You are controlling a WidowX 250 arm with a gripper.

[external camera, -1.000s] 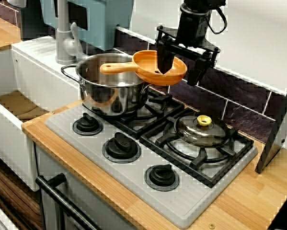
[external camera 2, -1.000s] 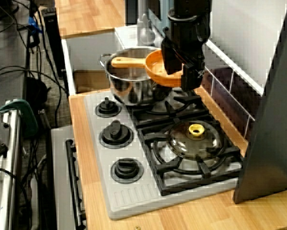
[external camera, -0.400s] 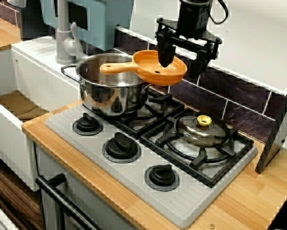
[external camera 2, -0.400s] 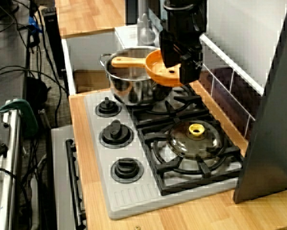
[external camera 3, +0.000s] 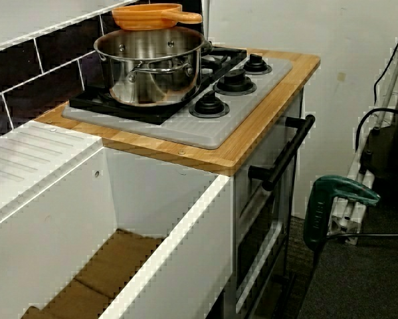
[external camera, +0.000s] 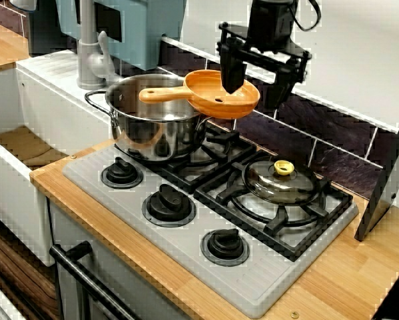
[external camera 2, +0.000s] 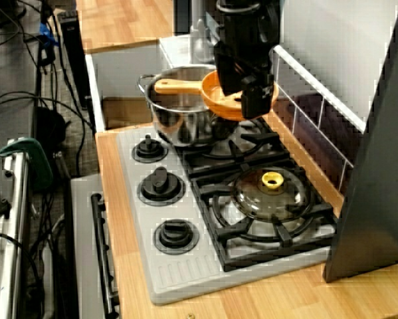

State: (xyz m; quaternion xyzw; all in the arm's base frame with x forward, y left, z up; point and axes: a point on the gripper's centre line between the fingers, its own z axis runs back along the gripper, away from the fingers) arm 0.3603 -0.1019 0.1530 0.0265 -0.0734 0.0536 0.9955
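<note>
An orange strainer bowl (external camera: 222, 95) with a long handle rests on the far rim of a steel pot (external camera: 156, 127), its handle lying across the pot's mouth. The pot stands on the stove's back left burner. My gripper (external camera: 256, 81) hangs open just above the bowl, one finger over its inside and the other beyond its far edge, holding nothing. The view from the stove's right side shows the gripper (external camera 2: 240, 86) over the same bowl (external camera 2: 215, 98) and pot (external camera 2: 182, 113). From the sink side I see the bowl (external camera 3: 149, 16) on the pot (external camera 3: 152, 66), and the gripper is out of frame.
A glass lid with a yellow knob (external camera: 283, 179) lies on the right burner. Three black knobs (external camera: 168, 203) line the stove's front. A faucet (external camera: 89, 47) and sink (external camera: 26, 143) sit to the left. A grey panel (external camera: 389, 180) leans at the right. Tiled wall stands close behind.
The gripper has risen a little away from the orange bowl, staying open. Bowl and pot have not moved.
</note>
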